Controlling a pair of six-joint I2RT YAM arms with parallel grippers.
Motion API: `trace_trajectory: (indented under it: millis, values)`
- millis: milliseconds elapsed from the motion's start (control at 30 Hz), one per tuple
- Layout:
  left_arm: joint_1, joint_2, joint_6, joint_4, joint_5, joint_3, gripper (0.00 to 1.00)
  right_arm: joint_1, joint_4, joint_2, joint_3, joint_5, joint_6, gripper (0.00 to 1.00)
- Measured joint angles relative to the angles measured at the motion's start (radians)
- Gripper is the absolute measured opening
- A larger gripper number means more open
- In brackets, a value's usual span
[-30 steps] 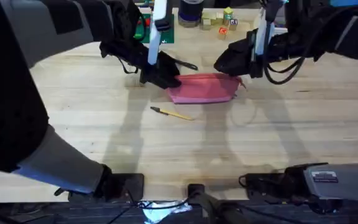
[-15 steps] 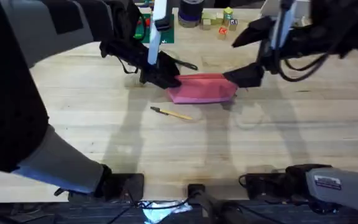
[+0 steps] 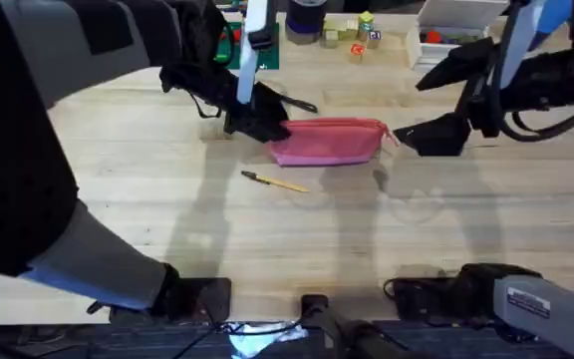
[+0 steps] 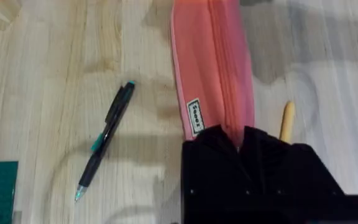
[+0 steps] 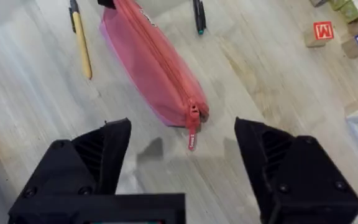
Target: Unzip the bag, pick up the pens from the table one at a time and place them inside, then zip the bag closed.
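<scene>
At the worktop's (image 3: 167, 239) far middle lies the bag (image 3: 329, 141), zipped. Left gripper (image 3: 257, 122) fingers clamp its nine-o'clock end; right gripper (image 5: 182, 155) fingers spread wide off its three-o'clock end, needing to pinch the zipper pull (image 5: 192, 140) next.

We are seeing the bag (image 5: 154, 65) showing as soft, matt pink cloth with a stitched zipper seam, lying on the table (image 3: 267, 249) of pale, smooth wood with visible plank grain. At its 7 o'clock the tan pen (image 3: 277, 182) is looking smooth, and the black pen (image 4: 104, 140) is gleaming like plastic.
</scene>
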Motion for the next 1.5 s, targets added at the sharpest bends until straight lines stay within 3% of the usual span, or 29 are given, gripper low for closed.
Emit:
trace_trajectory:
  millis: [433, 733, 1033, 1500]
  values:
    - [0.000, 0.000, 0.000, 0.000, 0.000, 0.000, 0.042, 0.000, -0.004, 0.034, 0.000, 0.000, -0.023, 0.995]
    - [0.000, 0.000, 0.000, 0.000, 0.000, 0.000, 0.042, 0.000, 0.003, 0.245, 0.000, -0.001, -0.027, 0.995]
    - [0.000, 0.000, 0.000, 0.000, 0.000, 0.000, 0.042, 0.002, 0.029, 0.373, 0.000, -0.001, -0.027, 0.995]
    - [0.000, 0.000, 0.000, 0.000, 0.000, 0.000, 0.042, 0.006, 0.068, 0.401, 0.000, -0.009, -0.027, 0.968]
